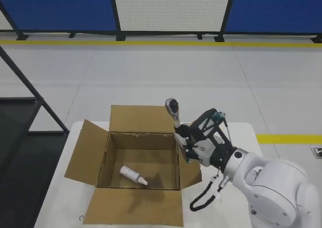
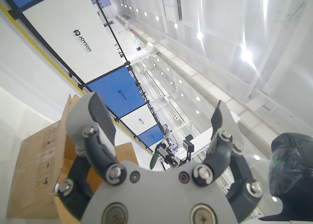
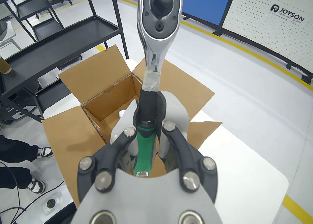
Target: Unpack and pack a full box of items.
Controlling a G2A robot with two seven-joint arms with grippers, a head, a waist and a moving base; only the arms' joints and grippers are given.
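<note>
Box (image 1: pixel 143 119) of brown cardboard sits open in the middle of the white bench (image 1: pixel 64 208), all four flaps folded out.

From above, a small white bottle (image 1: pixel 133 175) lies on its side on the box floor, toward 7 o'clock. At the box's 3 o'clock wall the right claw (image 1: pixel 182 137) hangs over the rim. It is clamped on a ratchet wrench (image 1: pixel 172 106), whose chrome head points toward 12 o'clock, over the edge of the far flap. A black shelf rack (image 1: pixel 12 114) stands off the bench at 9 o'clock.

In the left wrist view, the left claw (image 2: pixel 159 112) is tipped up at the ceiling. Its ribbed pads (image 2: pixel 101 115) are spread wide with nothing between them, and the printed outer wall of the box is close beside it.

In the right wrist view, the fingers are closed tight round the black part of the wrench grip, where it meets the green section. A band of tape wraps the shaft beyond the grip, and the round head with its square drive faces the camera. The open box lies beyond the claw, with one end of the bottle just peeping past a finger.
</note>
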